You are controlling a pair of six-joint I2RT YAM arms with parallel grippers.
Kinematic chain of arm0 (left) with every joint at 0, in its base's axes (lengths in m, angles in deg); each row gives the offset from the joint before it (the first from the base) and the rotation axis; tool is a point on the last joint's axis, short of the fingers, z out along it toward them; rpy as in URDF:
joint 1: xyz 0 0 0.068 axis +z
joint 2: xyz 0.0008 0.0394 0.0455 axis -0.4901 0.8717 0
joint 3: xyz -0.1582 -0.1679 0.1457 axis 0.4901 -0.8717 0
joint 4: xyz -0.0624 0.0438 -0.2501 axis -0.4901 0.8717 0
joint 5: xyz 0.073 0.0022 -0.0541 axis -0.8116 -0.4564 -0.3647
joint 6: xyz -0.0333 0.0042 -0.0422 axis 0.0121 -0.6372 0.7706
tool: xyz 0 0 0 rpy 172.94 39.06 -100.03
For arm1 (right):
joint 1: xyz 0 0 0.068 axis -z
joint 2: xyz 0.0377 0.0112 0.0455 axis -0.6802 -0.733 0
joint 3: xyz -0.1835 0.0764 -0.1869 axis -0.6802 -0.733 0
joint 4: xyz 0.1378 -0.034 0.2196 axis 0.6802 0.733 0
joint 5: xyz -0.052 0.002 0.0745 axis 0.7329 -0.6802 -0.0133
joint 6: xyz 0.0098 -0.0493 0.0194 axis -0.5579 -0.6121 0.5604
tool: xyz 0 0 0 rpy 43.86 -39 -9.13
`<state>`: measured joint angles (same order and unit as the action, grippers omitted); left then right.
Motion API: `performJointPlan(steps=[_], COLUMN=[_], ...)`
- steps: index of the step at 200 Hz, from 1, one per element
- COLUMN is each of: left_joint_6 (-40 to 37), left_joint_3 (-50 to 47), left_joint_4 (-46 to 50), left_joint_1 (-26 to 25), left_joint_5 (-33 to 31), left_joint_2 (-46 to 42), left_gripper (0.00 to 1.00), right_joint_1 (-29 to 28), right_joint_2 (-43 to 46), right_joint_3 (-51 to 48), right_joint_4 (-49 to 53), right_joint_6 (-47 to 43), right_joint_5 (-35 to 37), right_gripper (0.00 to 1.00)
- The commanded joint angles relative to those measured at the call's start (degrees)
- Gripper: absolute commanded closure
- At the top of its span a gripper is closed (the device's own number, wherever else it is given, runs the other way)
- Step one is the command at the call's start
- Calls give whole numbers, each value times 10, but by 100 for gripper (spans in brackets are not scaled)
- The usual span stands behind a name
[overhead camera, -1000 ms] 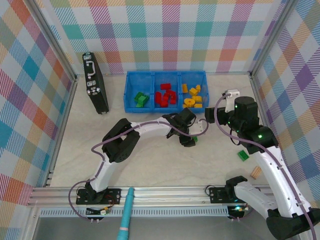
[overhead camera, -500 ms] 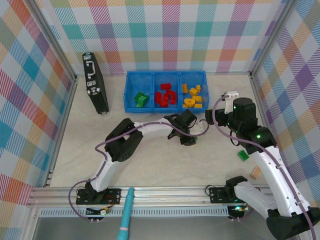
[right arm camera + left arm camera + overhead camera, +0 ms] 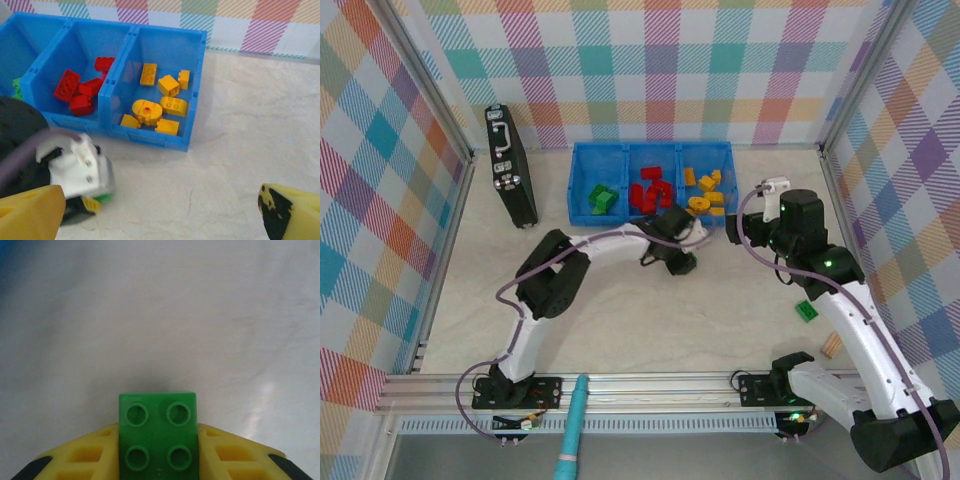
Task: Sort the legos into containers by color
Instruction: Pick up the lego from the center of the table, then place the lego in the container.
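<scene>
While most bricks [image 3: 649, 190] sit sorted in the blue tray [image 3: 650, 146] at the far edge of the bench [image 3: 620, 320], a loose green brick [image 3: 806, 310] lies near the right edge. Close up, the left gripper [image 3: 157, 460] pinches a second green brick [image 3: 157, 432], not yet binned; the right gripper [image 3: 160, 215] gapes empty near the tray.

blue, green, red and yellow-orange against plaid

the tray [image 3: 610, 217] is bright blue. its left compartment has green bricks [image 3: 602, 199], the middle red bricks [image 3: 650, 192], the right yellow-orange bricks [image 3: 705, 192]. the gripped brick [image 3: 157, 437] is green, between yellow fingers [image 3: 85, 457]. the case [image 3: 510, 165] is black, the walls [image 3: 670, 60] pastel plaid, the table [image 3: 620, 320] pale marbled cream.
</scene>
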<state>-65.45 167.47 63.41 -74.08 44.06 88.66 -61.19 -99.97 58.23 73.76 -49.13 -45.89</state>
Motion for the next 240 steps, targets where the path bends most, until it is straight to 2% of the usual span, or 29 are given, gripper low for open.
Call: performJointPlan(steps=[1, 53, 94, 131, 163, 211, 240], left_joint_6=[49, 116, 141, 194, 215, 215, 218], left_joint_3=[-8, 28, 91, 117, 133, 174, 175], left_joint_4=[15, -21, -79, -113, -126, -111, -106], left_joint_1=[36, 152, 215, 255, 278, 283, 283], left_joint_5=[-25, -50, -92, -143, -150, -150, -153], left_joint_2=[-74, -124, -91, -49, -10, 44, 61], left_gripper=[71, 71, 72, 73, 73, 73, 69], right_joint_1=[3, 4, 5, 8, 12, 19, 21], right_joint_2=[-29, -66, -90, -124, -148, -188, -203], right_joint_3=[16, 18, 28, 51, 59, 73, 78], right_joint_4=[-44, -71, -73, -79, -88, -95, -99], right_joint_6=[6, 28, 23, 11, 4, 7, 4], right_joint_5=[-24, -43, -41, -45, -48, -61, -65], right_gripper=[1, 1, 1, 1, 1, 1, 1])
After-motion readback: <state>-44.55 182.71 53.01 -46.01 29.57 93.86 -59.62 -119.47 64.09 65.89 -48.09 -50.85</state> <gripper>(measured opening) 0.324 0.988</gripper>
